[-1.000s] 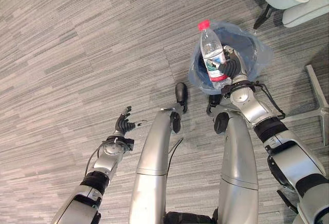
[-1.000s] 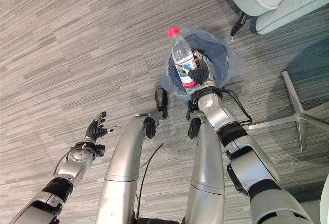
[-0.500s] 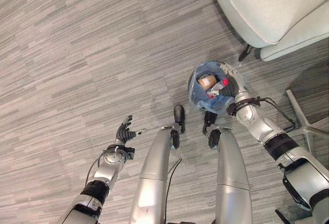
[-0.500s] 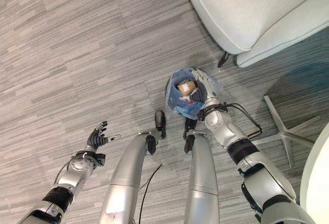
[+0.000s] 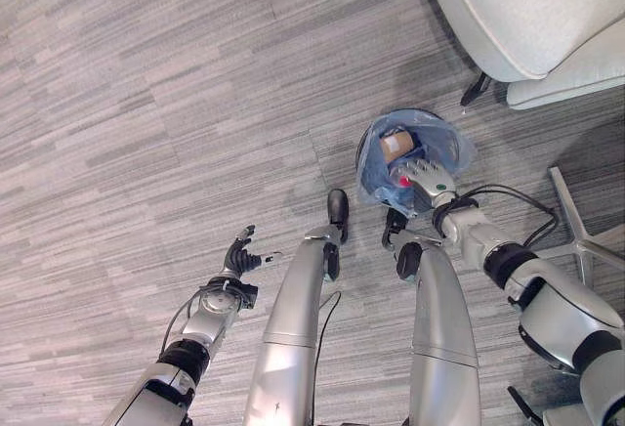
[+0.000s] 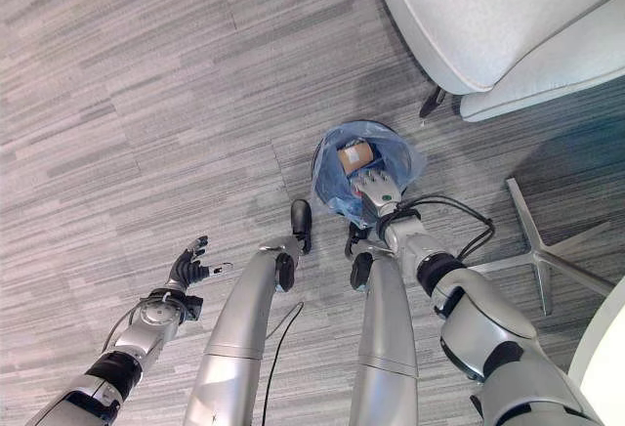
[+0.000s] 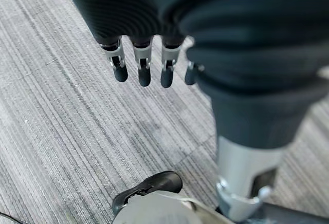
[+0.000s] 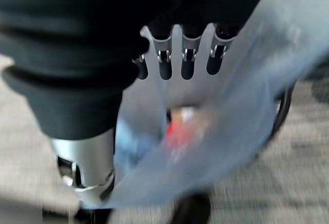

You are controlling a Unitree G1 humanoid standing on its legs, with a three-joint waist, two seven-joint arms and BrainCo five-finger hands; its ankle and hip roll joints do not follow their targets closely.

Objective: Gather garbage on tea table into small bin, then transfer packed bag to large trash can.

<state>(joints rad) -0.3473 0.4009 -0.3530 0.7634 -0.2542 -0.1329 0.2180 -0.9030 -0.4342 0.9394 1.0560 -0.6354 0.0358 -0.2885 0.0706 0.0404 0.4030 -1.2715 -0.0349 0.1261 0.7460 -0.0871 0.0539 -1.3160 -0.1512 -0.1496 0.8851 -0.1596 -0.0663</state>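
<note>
I take the small round dark bin lined with a translucent blue plastic bag (image 5: 376, 157) as my landmark; it stands on the grey striped carpet floor (image 5: 146, 104), just in front of the pale grey upholstered armchair (image 5: 527, 6). My right hand (image 5: 418, 174) sits over the near rim of the bin, palm down, fingers straight and spread, holding nothing; the right forearm reaches to it from the near right side of the bin. In the right wrist view the fingers (image 8: 187, 62) hang straight above the bag's blue film, with a blurred red and pale shape below them inside the bag. Inside the bin I can see a brown cardboard piece (image 5: 395, 146) toward its far side, and a small red cap (image 5: 403, 181) right beside my fingers at the near side; what the cap belongs to is hidden under the hand. My left hand (image 5: 237, 255) is well apart from the bin, out to its near left, held low over the bare carpet with the arm slightly bent; its fingers (image 7: 144, 72) are relaxed and extended, gripping nothing. A metal chair-base leg (image 5: 571, 211) lies on the floor to the right of the bin.
</note>
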